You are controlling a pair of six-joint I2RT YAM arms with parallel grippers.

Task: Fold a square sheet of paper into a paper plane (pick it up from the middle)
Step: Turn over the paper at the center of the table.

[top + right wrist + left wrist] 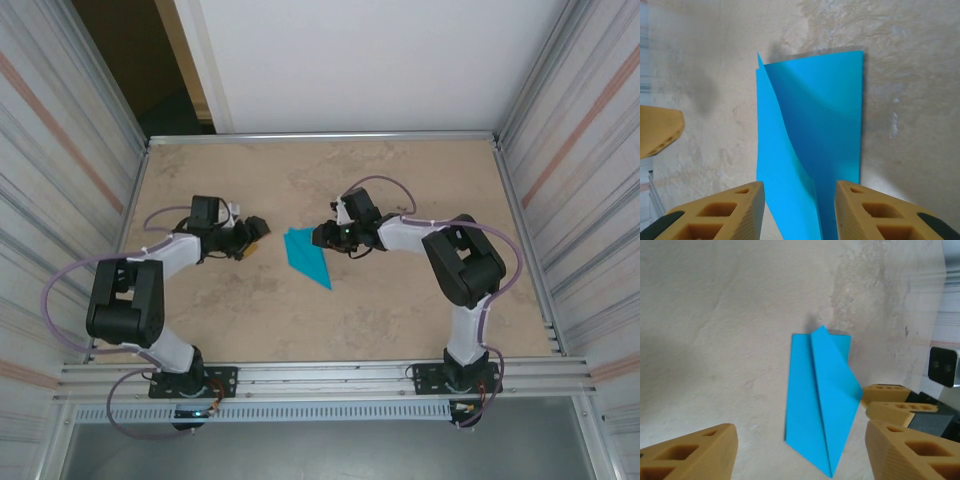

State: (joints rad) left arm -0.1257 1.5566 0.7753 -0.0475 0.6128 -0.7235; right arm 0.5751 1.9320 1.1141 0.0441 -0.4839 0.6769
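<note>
Beige tabletop (pixel 400 190) bears the paper plane (pixel 305 257), lying near its middle.

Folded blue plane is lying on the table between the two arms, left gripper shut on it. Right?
No. The left gripper is open, jaws wide apart and off the paper plane; the left wrist view shows it. The plane does lie on the table, so the rest stands.

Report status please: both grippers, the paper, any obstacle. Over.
Left gripper open, off the paper plane. Right gripper open over its edge, holding nothing. Plane folded, lying on table. Nothing blocking.
</note>
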